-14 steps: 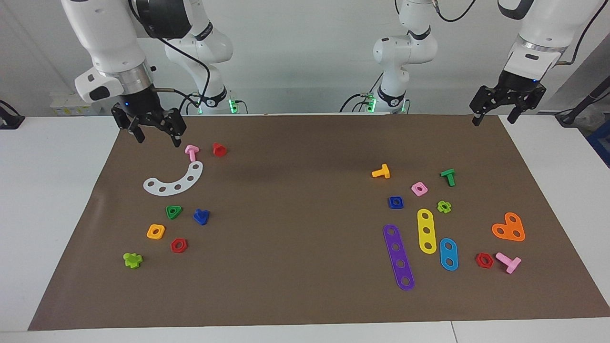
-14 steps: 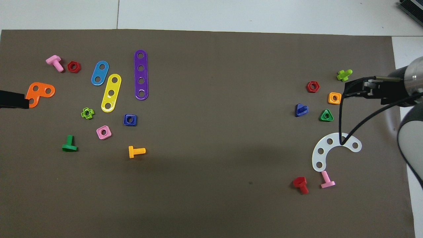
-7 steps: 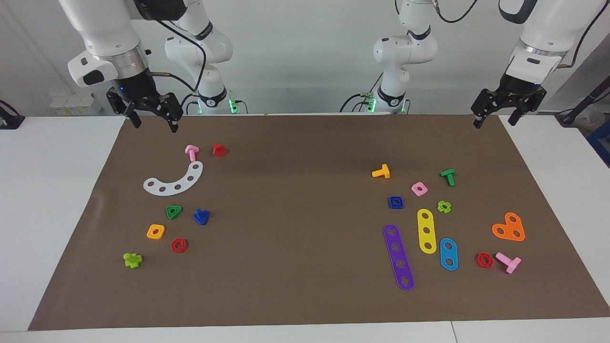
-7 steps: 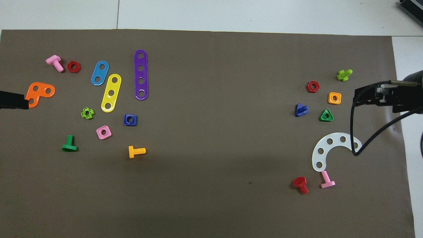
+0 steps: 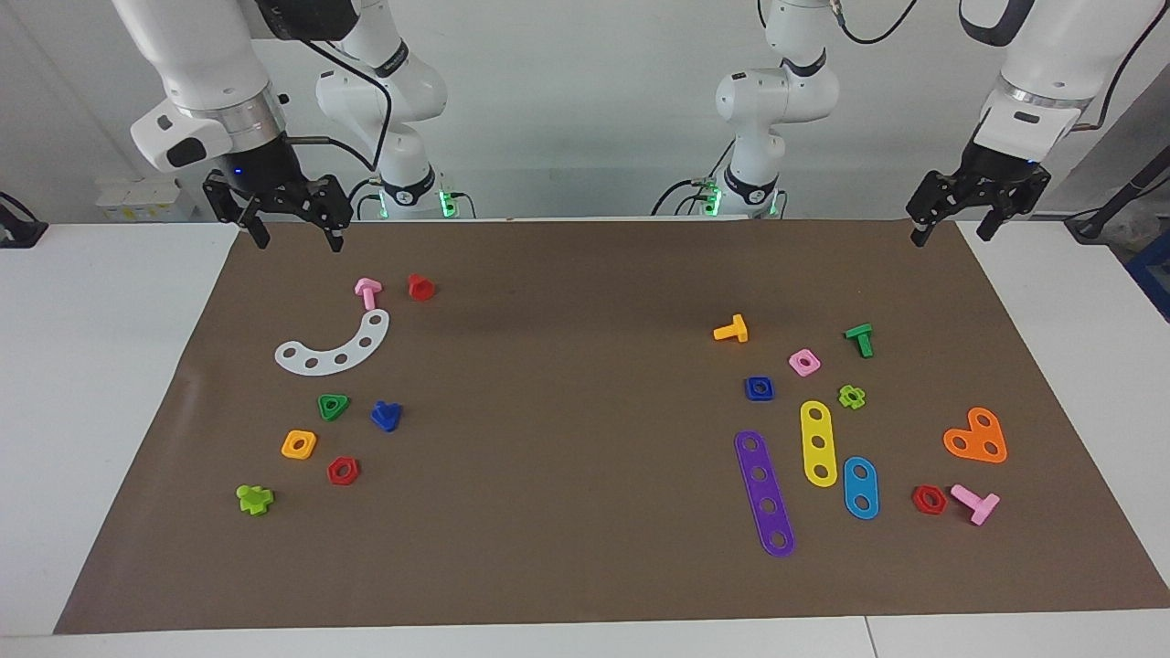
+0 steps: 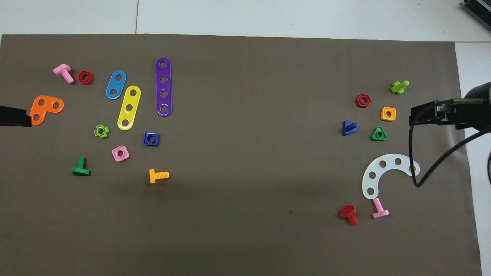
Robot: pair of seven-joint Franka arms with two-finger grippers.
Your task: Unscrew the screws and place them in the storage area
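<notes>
The dark-blue screw [image 5: 386, 416] [image 6: 349, 127] with a triangular head lies loose on the brown mat, beside the green triangle nut [image 5: 333, 406]. Around it is the storage area [image 5: 274, 402] [image 6: 364, 153], which holds the white arc strip [image 5: 334, 347], an orange square nut [image 5: 299, 444] and a red hexagon nut [image 5: 343, 471]. My right gripper [image 5: 297, 243] [image 6: 422, 115] hangs open and empty high over the mat, at the right arm's end. My left gripper [image 5: 951, 236] [image 6: 15, 116] waits open and empty by the middle of the mat's edge at the left arm's end.
A pink screw [image 5: 367, 292], a red screw [image 5: 420, 287] and a lime screw [image 5: 255, 499] also lie in that stretch. Toward the left arm's end lie purple [image 5: 764, 493], yellow [image 5: 818, 442] and blue [image 5: 860, 487] strips, an orange plate [image 5: 976, 437], nuts and more screws.
My right gripper has risen and drawn back toward the robots' edge of the mat. The left gripper has barely moved. No part on the mat has moved.
</notes>
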